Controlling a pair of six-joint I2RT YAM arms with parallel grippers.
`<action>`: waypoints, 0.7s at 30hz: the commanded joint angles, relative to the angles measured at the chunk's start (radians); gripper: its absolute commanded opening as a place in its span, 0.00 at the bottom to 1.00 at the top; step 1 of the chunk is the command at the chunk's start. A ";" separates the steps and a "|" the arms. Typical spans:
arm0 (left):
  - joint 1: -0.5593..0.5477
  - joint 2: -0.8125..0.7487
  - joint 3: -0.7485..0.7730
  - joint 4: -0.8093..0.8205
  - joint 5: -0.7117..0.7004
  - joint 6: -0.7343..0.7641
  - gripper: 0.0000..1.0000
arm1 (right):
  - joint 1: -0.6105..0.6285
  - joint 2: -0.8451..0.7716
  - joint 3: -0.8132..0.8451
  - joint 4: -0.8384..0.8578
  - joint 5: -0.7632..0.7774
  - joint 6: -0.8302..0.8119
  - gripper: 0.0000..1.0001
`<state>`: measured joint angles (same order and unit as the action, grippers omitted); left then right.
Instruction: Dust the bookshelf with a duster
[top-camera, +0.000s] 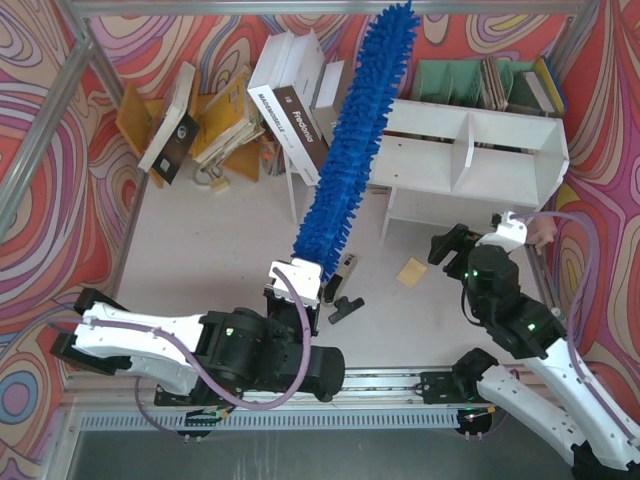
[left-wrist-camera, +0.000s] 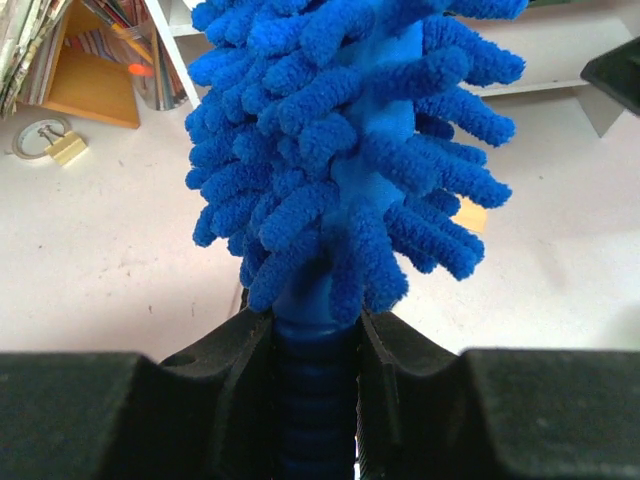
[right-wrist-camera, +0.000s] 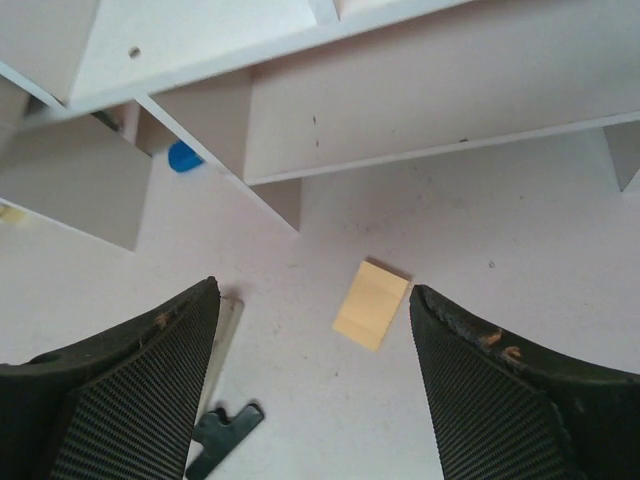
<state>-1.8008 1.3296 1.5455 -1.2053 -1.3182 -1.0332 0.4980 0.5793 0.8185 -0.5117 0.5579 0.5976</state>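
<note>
- Your left claw (top-camera: 298, 274) is clamped narrow on the slim ribbed handle of the duster (top-camera: 350, 140); the wrist view shows both fingers (left-wrist-camera: 235, 365) pressed against the handle just below the fluffy strands.
- The duster is bright blue and shaggy. It slants up and away from the claw, over the counter (top-camera: 200, 260), toward the back wall.
- In the top view its upper part crosses the left end of the bookshelf (top-camera: 470, 150). You cannot tell from here whether the strands touch the board.
- The bookshelf is a white board unit standing at the back right, its upper tier split by a central divider.
- Your right claw (top-camera: 450, 245) has its jaws standing wide with nothing held, well above the counter just in front of the bookshelf's right half.
- In the right wrist view, a tan card (right-wrist-camera: 370, 303) lies flat on the counter between the fingers (right-wrist-camera: 150, 380), well apart from both.
- That same view shows a small blue thing on the counter beyond the shelf's panel.
- A black-and-silver handheld tool (top-camera: 345, 285) lies on the counter just beside the left claw.
- A brass padlock (left-wrist-camera: 45, 143) sits on the counter at the left, near a heap of leaning books.
- A brown book (top-camera: 300, 125) leans just left of the duster.
- A pale green file organiser (top-camera: 450, 80) stands behind the bookshelf.
</note>
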 joint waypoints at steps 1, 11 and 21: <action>0.047 0.030 0.025 -0.005 -0.032 0.020 0.00 | -0.004 -0.003 -0.061 0.134 0.005 -0.118 0.71; 0.197 0.129 0.086 -0.012 0.203 0.037 0.00 | -0.003 -0.013 -0.176 0.205 -0.004 -0.098 0.73; 0.251 0.327 0.260 -0.206 0.372 -0.015 0.00 | -0.004 -0.073 -0.307 0.249 0.007 -0.070 0.73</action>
<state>-1.5539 1.5974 1.7512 -1.3033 -1.0016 -1.0130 0.4976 0.5312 0.5480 -0.3119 0.5484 0.5148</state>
